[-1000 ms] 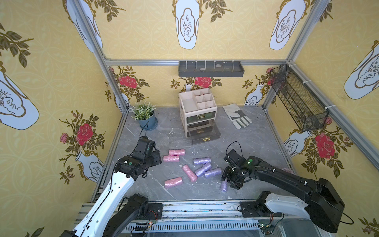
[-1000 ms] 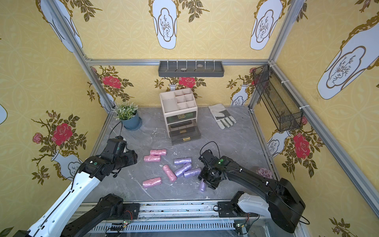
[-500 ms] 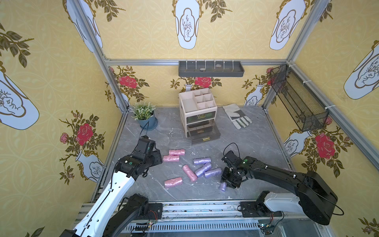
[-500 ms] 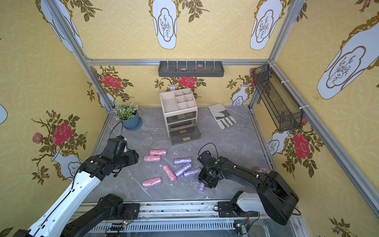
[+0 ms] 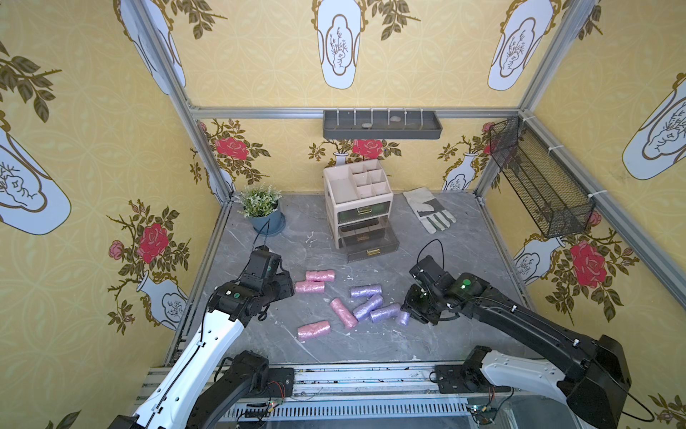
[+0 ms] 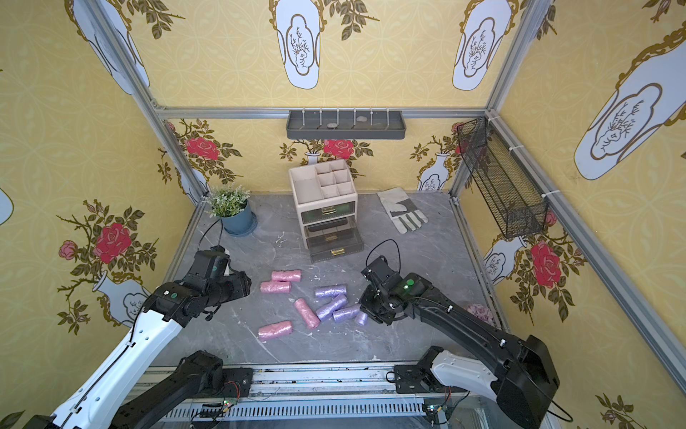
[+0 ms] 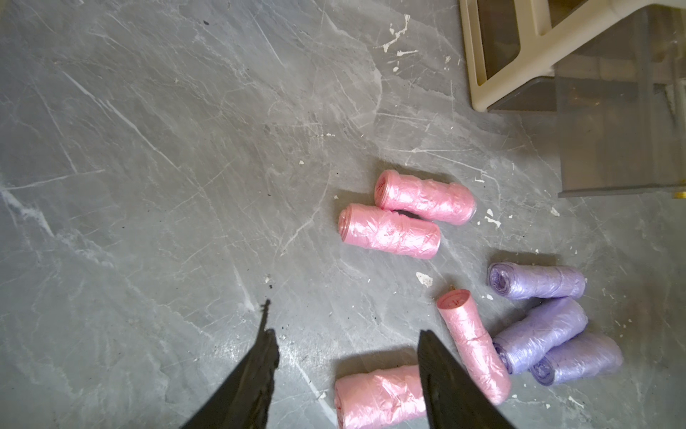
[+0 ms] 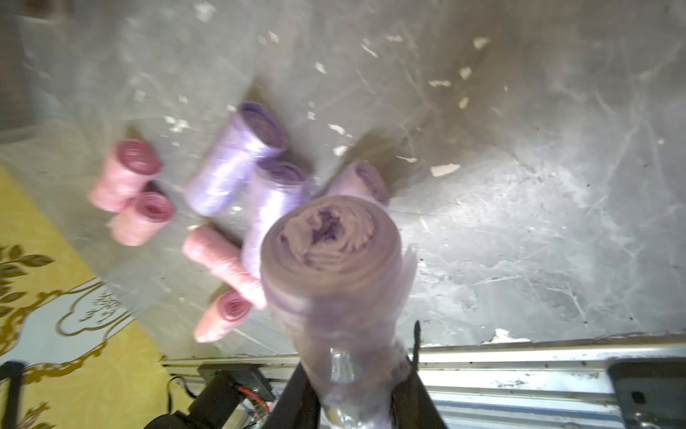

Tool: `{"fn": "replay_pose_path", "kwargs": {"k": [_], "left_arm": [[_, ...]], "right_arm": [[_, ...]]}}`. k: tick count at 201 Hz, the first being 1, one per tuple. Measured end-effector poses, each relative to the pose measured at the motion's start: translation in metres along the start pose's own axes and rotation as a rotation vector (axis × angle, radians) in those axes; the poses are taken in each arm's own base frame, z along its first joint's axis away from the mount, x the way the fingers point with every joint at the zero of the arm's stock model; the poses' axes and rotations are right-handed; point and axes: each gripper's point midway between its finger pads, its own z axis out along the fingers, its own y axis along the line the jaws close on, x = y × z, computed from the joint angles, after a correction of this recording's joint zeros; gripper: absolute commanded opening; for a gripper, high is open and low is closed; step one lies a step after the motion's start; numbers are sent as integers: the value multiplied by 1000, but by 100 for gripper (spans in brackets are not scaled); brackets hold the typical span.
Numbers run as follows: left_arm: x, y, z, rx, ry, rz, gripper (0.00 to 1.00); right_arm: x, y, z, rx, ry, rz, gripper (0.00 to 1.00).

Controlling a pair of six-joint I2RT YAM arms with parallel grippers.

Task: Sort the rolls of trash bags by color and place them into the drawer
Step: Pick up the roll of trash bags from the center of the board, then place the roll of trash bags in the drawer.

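Clamping the right gripper [image 8: 356, 366] across the barrel of one lilac trash-bag roll [image 8: 330, 252], with the free end facing the wrist camera (blurred there).

Holding the left gripper [image 7: 345, 334] spread and empty, just beside the four pink rolls [image 5: 310, 286].

Noting three more lilac rolls [image 5: 367, 307] clustered on the grey tabletop [image 5: 427, 345], close to the held one, and the bottom drawer [image 5: 371, 241] of the beige chest [image 5: 336, 193] pulled out, well apart.

Treating the roll as light, soft and slick-filmed: pinching mid-length, avoiding loose outer film, avoiding a crushing squeeze.
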Motion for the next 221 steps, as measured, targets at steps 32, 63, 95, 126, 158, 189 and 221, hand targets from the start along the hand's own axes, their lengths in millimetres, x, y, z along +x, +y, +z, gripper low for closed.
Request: {"fn": "replay_pose_path", "kwargs": {"k": [32,63,95,126,158,189,221], "left_arm": [[-8,-6,-3,18,-17,-5,62],[-10,-8,-6,32,-23,-6,62],[-15,-11,-16,52,-52,-10,62],[-18,-10,-22,56,-73,-12,62],[-16,-9,-19,48,-64,-11,62],[-9,-11,-13,60,-29,-9,62],[-10,-13,-12,65,-31,-9,62]], "right_arm": [[-42,52,-37,-125,-133,23,31],[-85,92,-44,-224,-222,55,30],[-124,145,-34,-323,-259,71,30],[-145,176,-10,-373,-252,102,30],[-157,183,14,-396,-248,170,31],[-164,182,34,-411,-250,247,32],[-172,188,46,-430,-253,293,34]]}}
